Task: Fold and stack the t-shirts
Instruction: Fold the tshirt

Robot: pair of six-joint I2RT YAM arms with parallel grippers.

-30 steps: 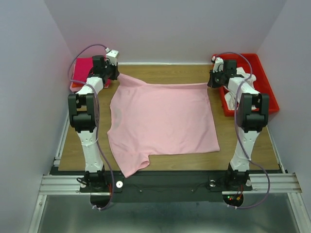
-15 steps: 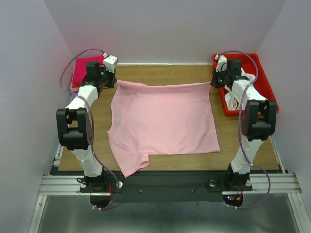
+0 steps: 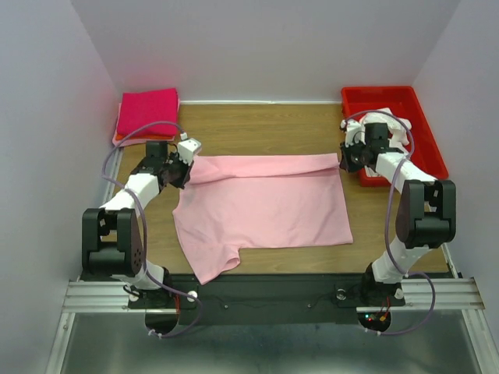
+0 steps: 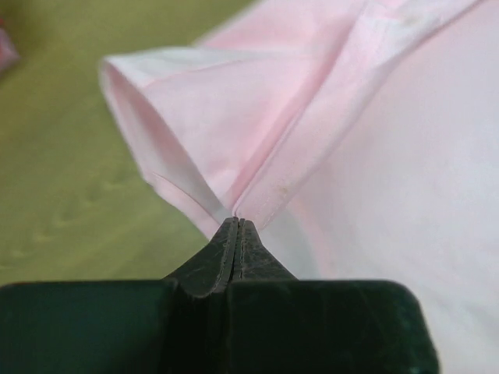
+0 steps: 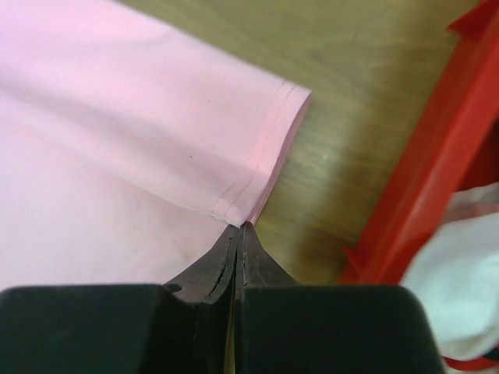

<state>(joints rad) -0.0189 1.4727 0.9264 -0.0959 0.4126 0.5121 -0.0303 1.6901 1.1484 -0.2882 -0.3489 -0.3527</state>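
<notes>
While the left end effector (image 3: 185, 162) and right end effector (image 3: 344, 160), both clamped shut, pinch its far corners, the light pink t-shirt (image 3: 261, 210) lies central on the tabletop (image 3: 257, 125), far edge curled over. Likely the first fold; next, let go of both corners.

Left pincer (image 4: 238, 223) and right pincer (image 5: 242, 227), stretched forward and low, each clamp the pink t-shirt (image 3: 265, 204).

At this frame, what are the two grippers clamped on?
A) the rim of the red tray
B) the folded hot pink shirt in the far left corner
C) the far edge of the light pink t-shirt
C: in the wrist views the left gripper and the right gripper each pinch a turned-over edge of the light pink t-shirt, jaws closed on the cloth.
</notes>
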